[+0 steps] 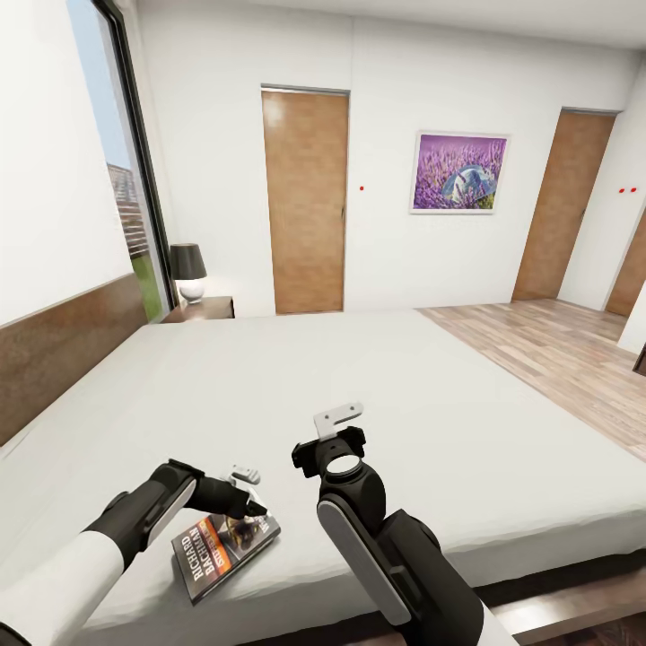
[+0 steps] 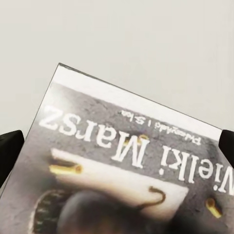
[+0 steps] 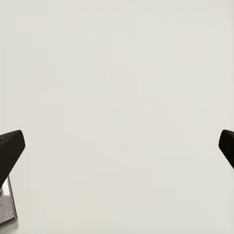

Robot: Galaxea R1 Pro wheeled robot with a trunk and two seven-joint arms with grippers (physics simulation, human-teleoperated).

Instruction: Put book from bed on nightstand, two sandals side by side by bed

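Left tool (image 1: pixel 254 507) spread over book (image 1: pixel 224 549), long axis diagonal on bed (image 1: pixel 269 395).

Book (image 2: pixel 122 170) cover cut off at frame edge, its lower picture blurred.

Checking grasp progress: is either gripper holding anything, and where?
Nothing held. The left gripper is open astride the book; the right gripper is open over the bed.
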